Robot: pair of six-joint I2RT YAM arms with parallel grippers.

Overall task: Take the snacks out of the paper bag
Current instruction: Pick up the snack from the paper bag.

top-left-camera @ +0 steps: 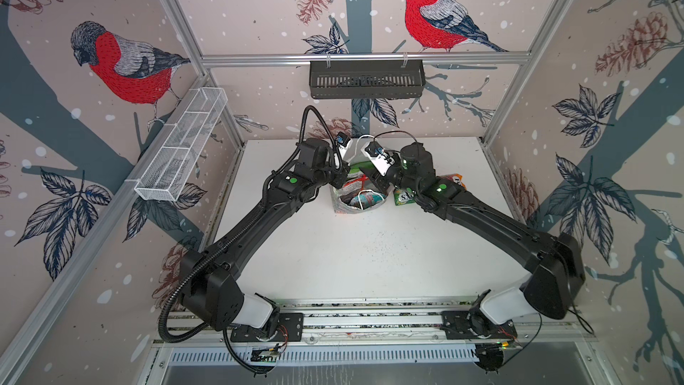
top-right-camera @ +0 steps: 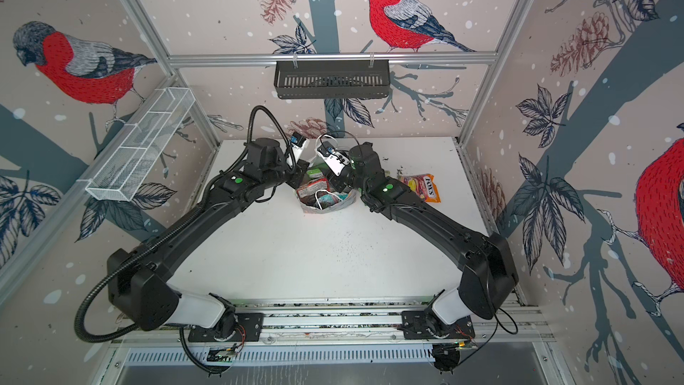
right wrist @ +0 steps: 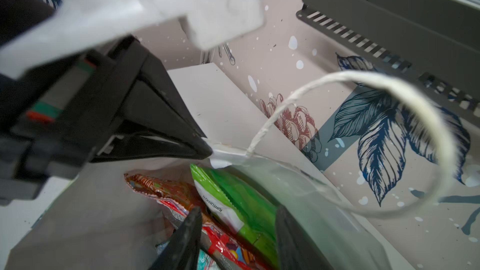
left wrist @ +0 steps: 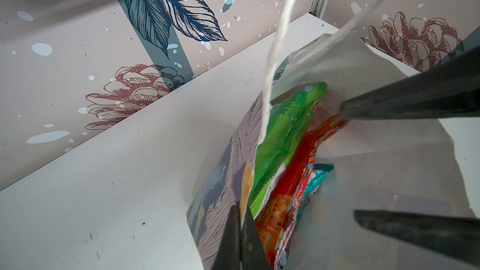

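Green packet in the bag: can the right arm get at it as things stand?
Probably yes. The left fingers pinch the bag rim, holding its mouth open, and the right fingers hang open just over the green packet with nothing between.

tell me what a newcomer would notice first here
Two black arms meet over a small paper bag at the back middle of the white table. The left gripper pinches the bag's rim while the right gripper, open, reaches into its mouth, where a green packet and a red packet stand. Big red-breasted birds cover the walls.
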